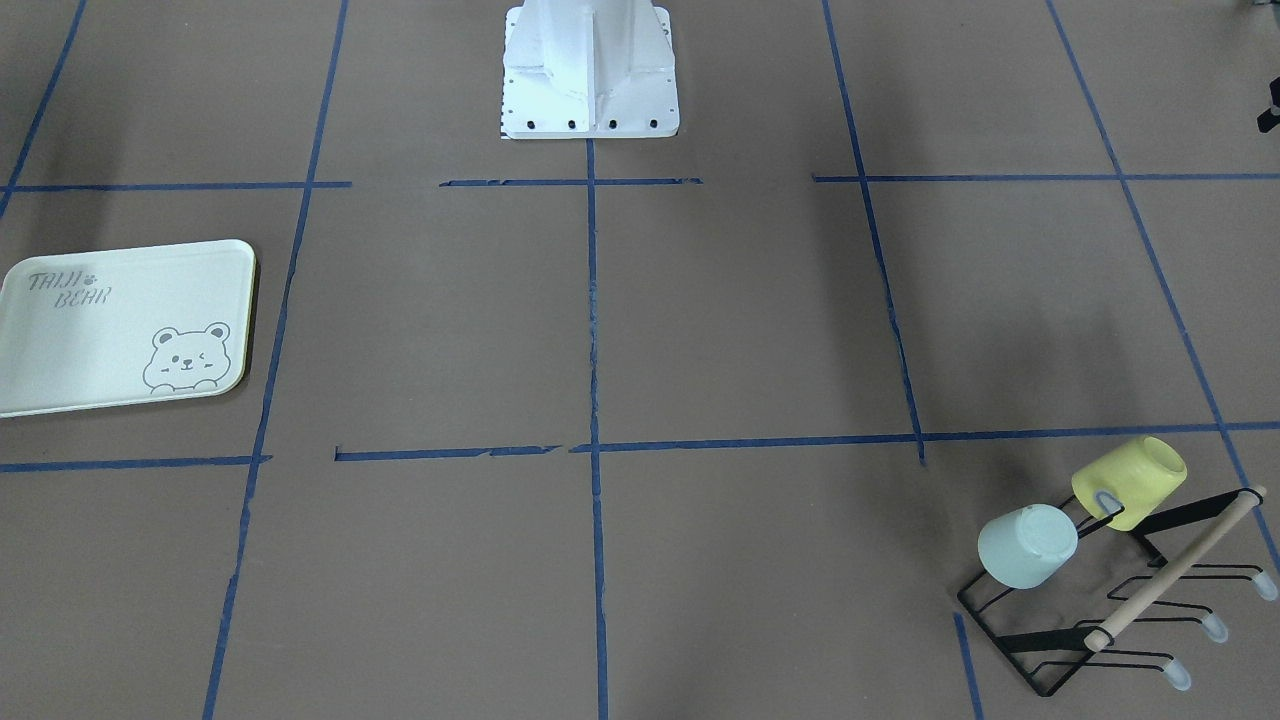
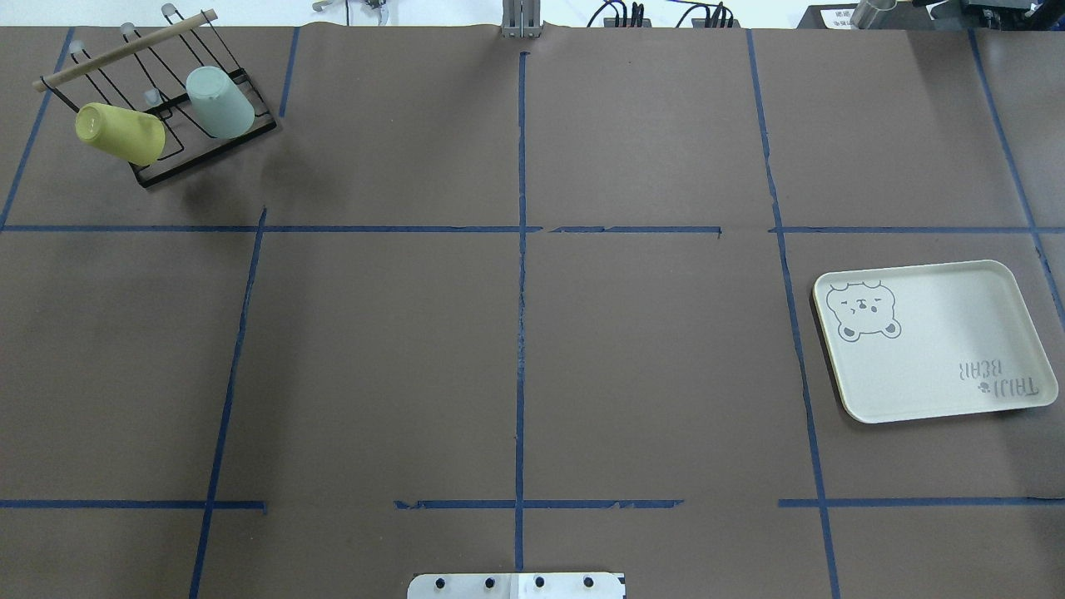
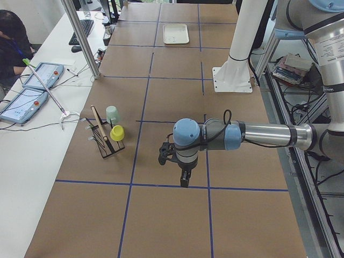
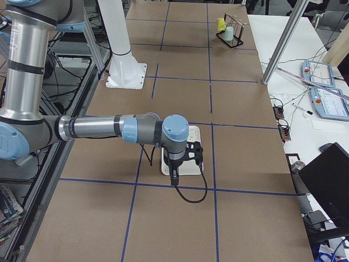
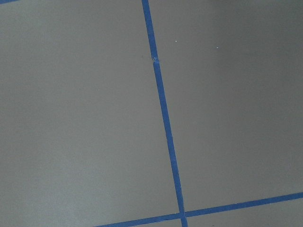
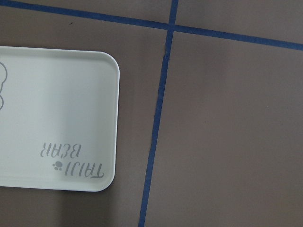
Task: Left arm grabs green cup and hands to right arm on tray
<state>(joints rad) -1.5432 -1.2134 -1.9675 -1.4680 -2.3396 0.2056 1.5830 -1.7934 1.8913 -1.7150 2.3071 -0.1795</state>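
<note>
The green cup [image 1: 1027, 545] hangs upside down on a black wire rack [image 1: 1030, 642], at the far left of the table in the overhead view [image 2: 219, 101]. The tray [image 2: 932, 358] lies flat and bare at the right. My left gripper [image 3: 184, 180] hangs over bare table well short of the rack, and shows only in the exterior left view. My right gripper [image 4: 173, 177] hangs over bare table beyond the tray [image 4: 192, 166], and shows only in the exterior right view. I cannot tell whether either gripper is open or shut. The right wrist view shows the tray's lettered corner [image 6: 57, 118].
A pale yellow cup [image 1: 1130, 480] hangs on the same rack beside the green one, under a wooden bar [image 1: 1170, 575]. The white robot base [image 1: 590, 70] stands at mid table edge. Blue tape lines [image 5: 163, 113] grid the brown table. An operator's desk with tablets [image 3: 32, 86] runs along the far side.
</note>
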